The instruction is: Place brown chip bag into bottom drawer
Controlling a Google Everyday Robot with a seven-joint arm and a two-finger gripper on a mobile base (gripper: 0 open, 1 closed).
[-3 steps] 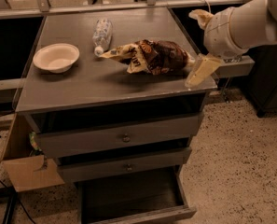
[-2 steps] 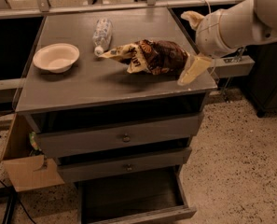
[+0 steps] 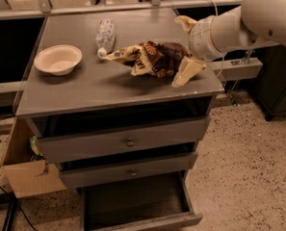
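The brown chip bag [image 3: 149,57] lies crumpled on the grey cabinet top [image 3: 84,88], right of centre, its pale yellow end pointing left. My gripper [image 3: 178,51] comes in from the right on a white arm. It is open, with one pale finger [image 3: 187,71] in front of the bag's right end and the other [image 3: 185,22] behind it. The bag rests on the top. The bottom drawer [image 3: 188,202] is pulled out below, showing a dark floor and thin grey walls.
A white bowl [image 3: 58,59] sits at the left of the top. A clear plastic bottle [image 3: 105,35] lies at the back, just left of the bag. Two shallower knobbed drawers [image 3: 129,142] stand slightly ajar. A cardboard box [image 3: 29,177] leans at the cabinet's left.
My gripper has moved left along the cabinet top, so its fingers now straddle the bag's right end. The bag, bowl and bottle have not moved.
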